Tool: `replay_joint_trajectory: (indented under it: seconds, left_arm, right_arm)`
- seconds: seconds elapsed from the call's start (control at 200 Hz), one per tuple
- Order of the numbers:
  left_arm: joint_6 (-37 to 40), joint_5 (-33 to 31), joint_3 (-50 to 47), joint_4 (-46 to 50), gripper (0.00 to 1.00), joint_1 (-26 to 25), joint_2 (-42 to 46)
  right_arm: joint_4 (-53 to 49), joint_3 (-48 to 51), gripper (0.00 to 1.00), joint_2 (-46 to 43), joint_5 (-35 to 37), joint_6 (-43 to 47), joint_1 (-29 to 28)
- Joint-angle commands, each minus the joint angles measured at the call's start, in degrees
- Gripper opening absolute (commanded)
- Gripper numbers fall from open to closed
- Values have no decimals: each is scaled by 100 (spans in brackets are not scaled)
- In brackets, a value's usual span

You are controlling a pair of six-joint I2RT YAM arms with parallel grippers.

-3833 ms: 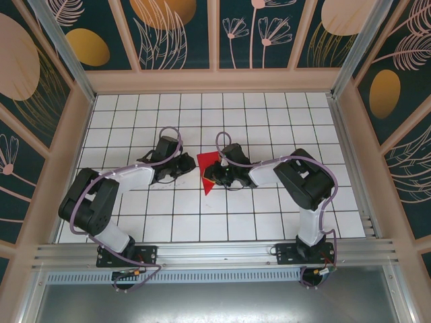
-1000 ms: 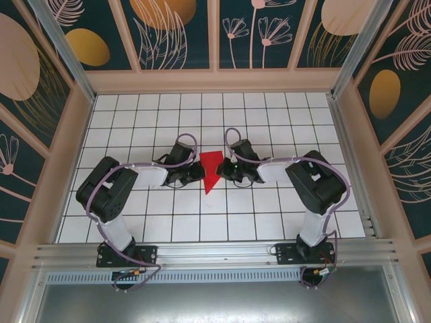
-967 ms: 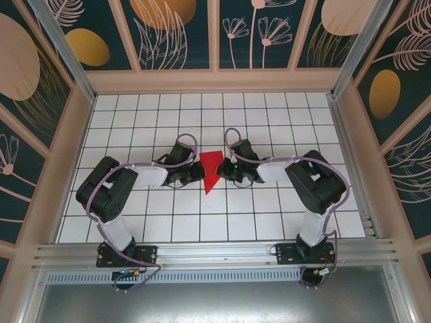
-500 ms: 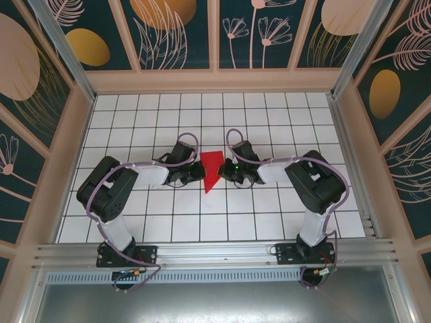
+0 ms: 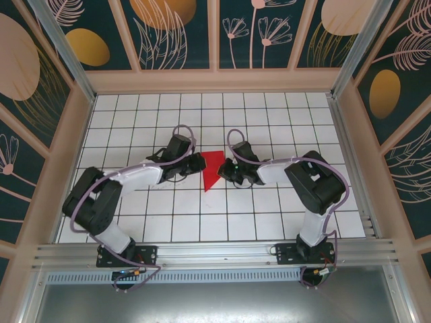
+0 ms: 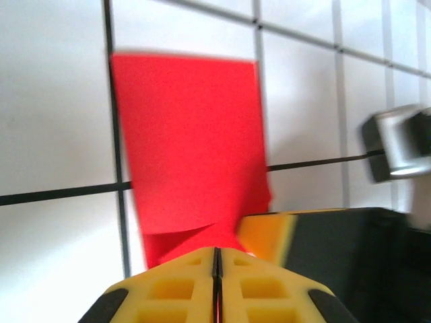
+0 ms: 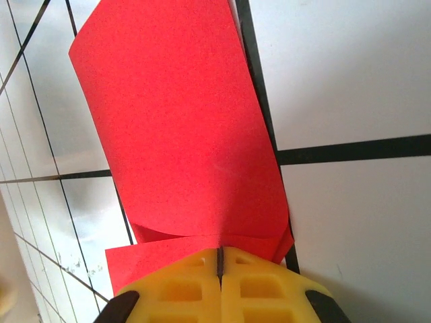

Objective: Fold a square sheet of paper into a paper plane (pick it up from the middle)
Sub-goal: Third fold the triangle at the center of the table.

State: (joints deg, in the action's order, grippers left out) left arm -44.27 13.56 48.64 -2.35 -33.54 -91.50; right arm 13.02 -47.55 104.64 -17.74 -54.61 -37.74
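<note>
Left gripper [image 6: 215, 254] is raised above the red paper and right gripper [image 7: 220, 252] pinches it.

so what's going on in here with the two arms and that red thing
Two robot arms are folding a red sheet of paper in the middle of the gridded table. The left gripper and right gripper are at it from either side, only the right with jaws closed on an edge. It is partly folded, narrowing to a near point, not yet a plane.

White black-gridded tabletop [image 5: 135, 114]; teal walls [image 5: 182, 33] with pink leaf, gold oval motifs; aluminium rail [image 5: 215, 254] near edge.
</note>
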Motion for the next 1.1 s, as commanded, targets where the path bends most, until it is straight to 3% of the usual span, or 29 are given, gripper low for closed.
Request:
replay_joint_trajectory:
  seconds: [0.0,0.255,0.47,1.096]
  left_arm:
    - [-305,-182,-233,88,13,-142,419]
    - [-1032,586,-572,-700,13,-607,449]
    - [-1377,182,-530,-642,8,-932,14]
    - [-2051,-555,-1092,-1064,5,-944,-262]
  right_arm:
    - [-723,56,0,250,582,-121,-67]
    - [-818,72,0,259,666,-187,-94]
    - [-820,97,0,258,657,-192,-102]
    - [-932,97,0,236,666,-65,-102]
